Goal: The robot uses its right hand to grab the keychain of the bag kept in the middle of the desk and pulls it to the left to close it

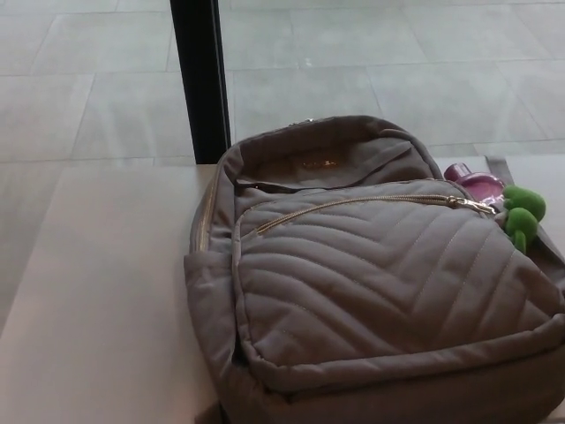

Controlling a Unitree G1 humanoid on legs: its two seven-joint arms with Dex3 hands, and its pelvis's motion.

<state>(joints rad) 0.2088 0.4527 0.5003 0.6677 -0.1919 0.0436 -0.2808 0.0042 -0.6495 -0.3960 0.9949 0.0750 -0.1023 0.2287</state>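
Grey bag (371,300) flat on the surface (106,291), green keychain (521,216) at its right edge. Cannot tell about fingers: out of view.

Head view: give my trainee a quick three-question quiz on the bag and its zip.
1. True or false: a robot hand is already touching the bag.
2. Where does the green keychain hang? A) at the left end of the front zip; B) at the right end of that zip; C) at the bag's bottom edge.
3. What colour is the small object just behind the keychain?

Key: 1. False, no hand is in view. 2. B. 3. Pink.
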